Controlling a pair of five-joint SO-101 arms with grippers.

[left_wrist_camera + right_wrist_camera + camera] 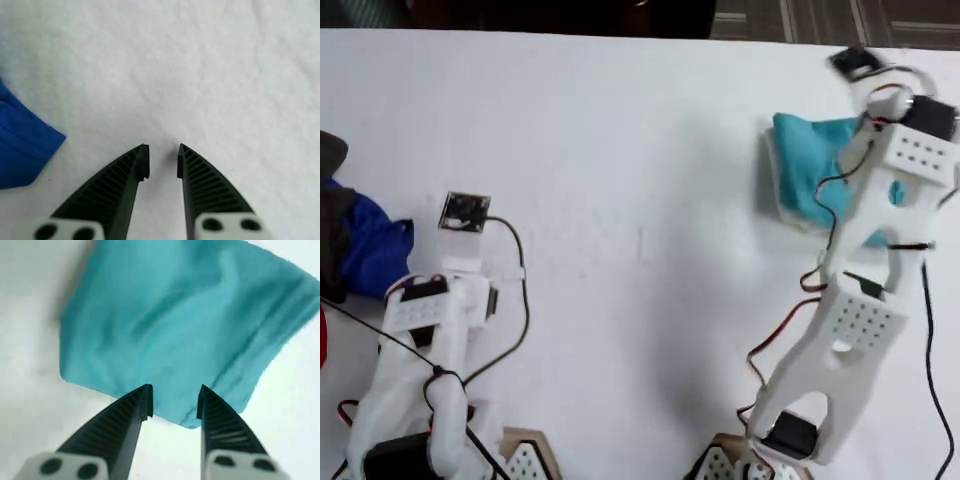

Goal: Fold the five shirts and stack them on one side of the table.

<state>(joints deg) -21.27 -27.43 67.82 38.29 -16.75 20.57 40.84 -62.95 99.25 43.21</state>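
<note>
Right jaws, parted, hover over folded teal shirt (170, 325) on table (620, 150).

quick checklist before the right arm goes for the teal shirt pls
1. Right gripper open: ok, jaws stand apart.
2. Right gripper over the teal shirt: ok, the shirt's edge lies between its jaws.
3. Teal shirt folded flat: cannot tell, it shows wrinkles.
4. Left gripper open and empty: ok, over bare table.
5. Left gripper off the blue shirt: ok, the shirt lies beside it, apart.
6. Shirts stacked on one side: not ok, blue and teal lie at opposite sides.
</note>
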